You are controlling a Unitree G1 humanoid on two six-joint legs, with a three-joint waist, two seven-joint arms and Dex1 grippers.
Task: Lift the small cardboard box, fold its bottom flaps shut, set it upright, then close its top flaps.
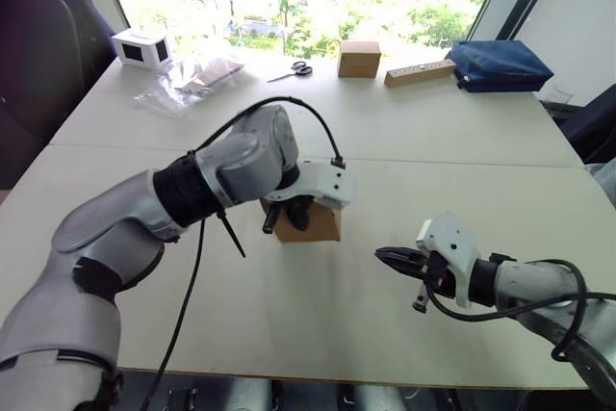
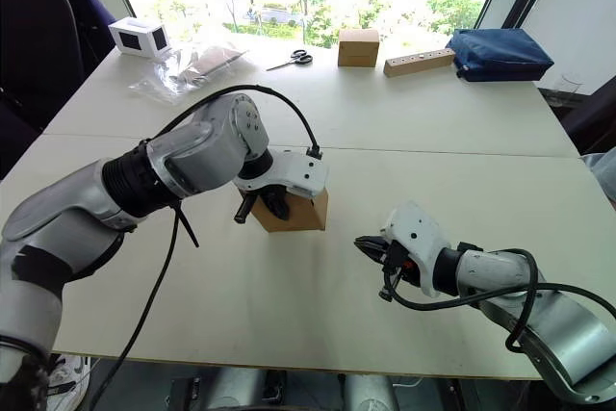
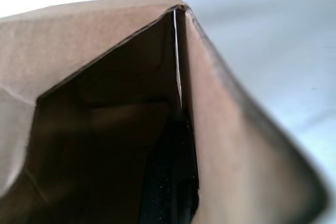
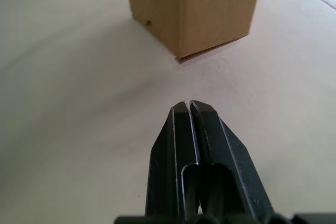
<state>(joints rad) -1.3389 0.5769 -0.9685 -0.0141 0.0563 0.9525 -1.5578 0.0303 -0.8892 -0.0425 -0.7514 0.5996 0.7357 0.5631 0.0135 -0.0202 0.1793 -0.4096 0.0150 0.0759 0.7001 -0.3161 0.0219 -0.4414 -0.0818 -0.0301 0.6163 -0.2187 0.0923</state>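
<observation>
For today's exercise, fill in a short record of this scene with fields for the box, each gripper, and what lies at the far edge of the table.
box: small cardboard box standing on the table, mid-table
left gripper: left gripper at the box, one finger inside it against a wall
right gripper: right gripper shut, empty, apart from the box, pointing toward it
far edge: white box, plastic bag, scissors, squarer brown box, wooden block, blue pouch

Small brown corrugated cardboard box [image 2: 300, 211] standing upright mid-table [image 2: 318, 334], top open, well short of the scissors [image 2: 291, 60].
</observation>
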